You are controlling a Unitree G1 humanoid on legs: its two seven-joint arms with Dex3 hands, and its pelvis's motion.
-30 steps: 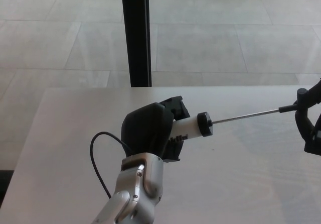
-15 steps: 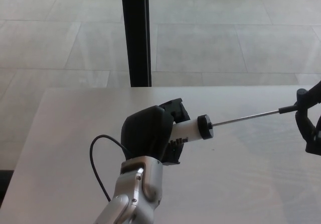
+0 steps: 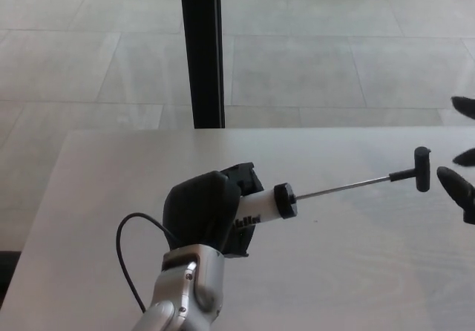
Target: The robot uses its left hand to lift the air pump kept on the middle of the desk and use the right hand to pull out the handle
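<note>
My left hand [image 3: 200, 212] is shut on the air pump [image 3: 256, 209], a white cylinder with a black end cap, held above the desk [image 3: 334, 271] and pointing right. Its thin metal rod is pulled far out and ends in a black T-handle [image 3: 421, 169]. At the right edge of the head view my right hand [image 3: 462, 168] is open, its fingers spread just right of the handle and apart from it. A black cable [image 3: 130, 260] loops from the left gripper past my left wrist.
A black vertical post [image 3: 202, 49] stands behind the desk's far edge. Pale tiled floor [image 3: 334, 49] lies beyond. The desk's left edge runs diagonally at the lower left.
My right hand has let go of the handle and opened, drawing slightly right. My left hand with the pump has shifted left and a little down.
</note>
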